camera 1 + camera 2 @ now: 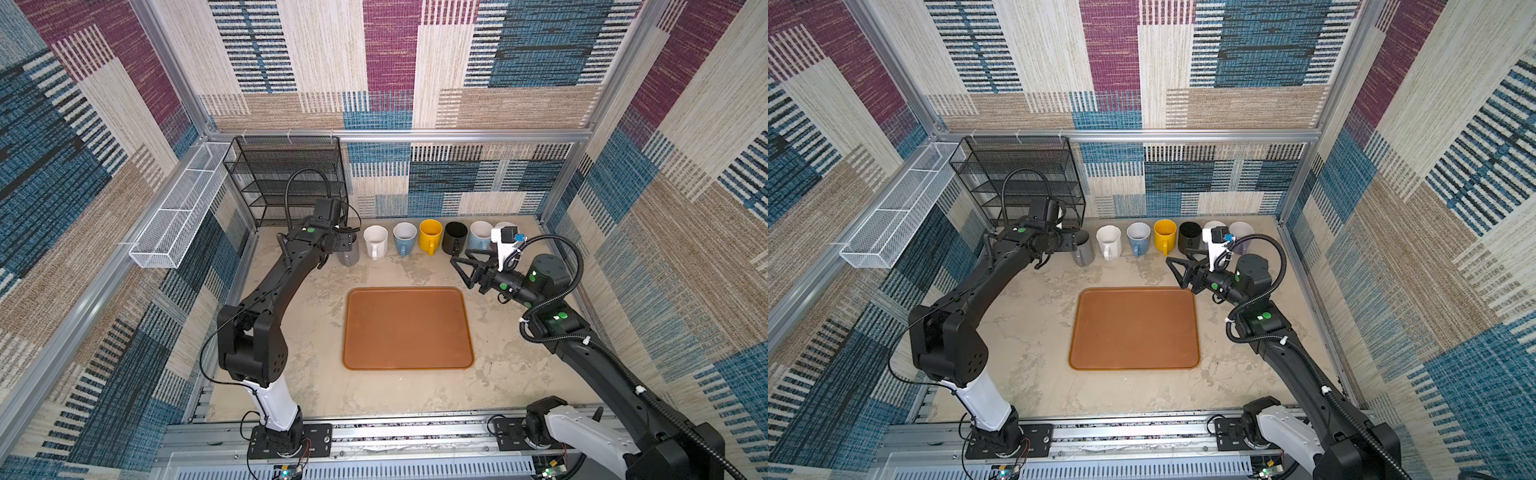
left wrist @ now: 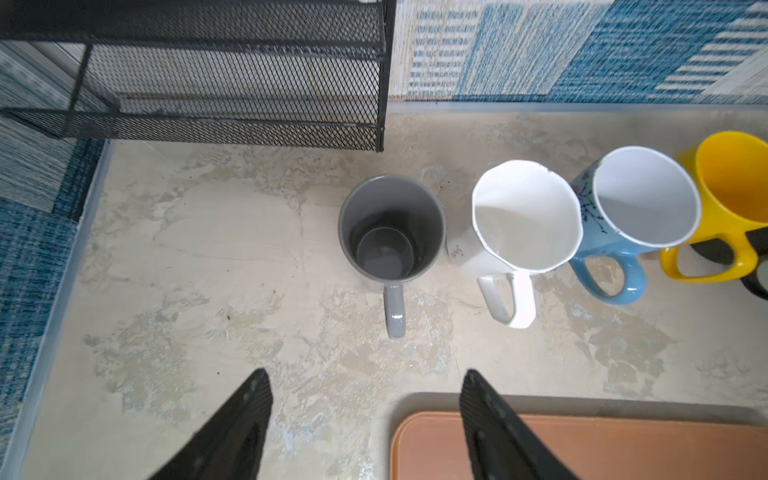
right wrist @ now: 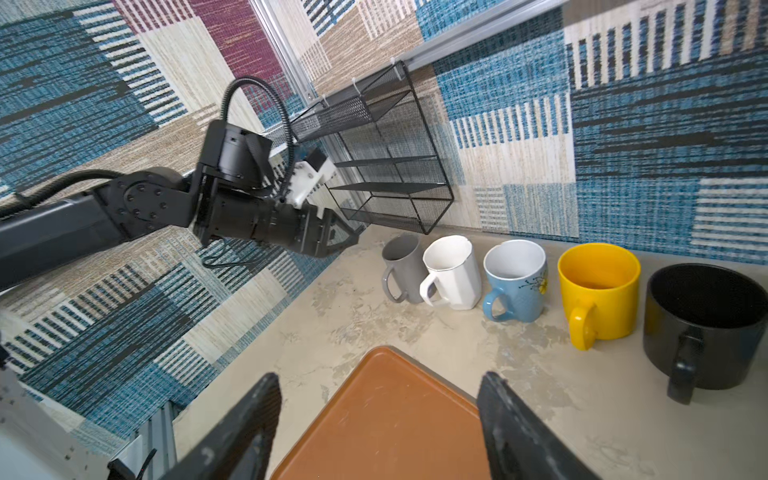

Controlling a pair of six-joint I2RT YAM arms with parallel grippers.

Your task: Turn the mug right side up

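Along the far edge of the bench (image 1: 311, 340), in both top views, a row of mugs stands mouth up. The grey mug (image 1: 348, 254) is at its end, near the far left corner, just beside the black mesh rack (image 1: 266, 174). The left gripper (image 1: 348, 240) hangs over the mug and hides part of its rim. The right gripper (image 1: 1177, 272) hovers off the far right corner of the brown tray (image 1: 1133, 328), in front of the black mug (image 1: 1188, 239), spread wide and empty.

From the left wrist, the grey mug stands upright on the bench, its hollow facing the camera and its handle toward the near edge. The 2 left fingers (image 2: 245, 419) are released, set apart and clear of it. The white mug (image 2: 525, 216) sits just beside it, then the blue mug (image 2: 644, 199) and the yellow mug (image 2: 735, 178).

From the right wrist, 5 mugs show upright. The right fingers (image 3: 249, 419) are spread with nothing between them, above a corner of the tray. The left gripper's tip is near the grey mug's rim but apart from it.

The turning looks done, so the risk lies in pulling away. A left finger leaving low could clip the rim or handle and tip the mug into the white one, or shove it against the rack. A right arm sweeping toward the far edge could catch the black mug's handle.
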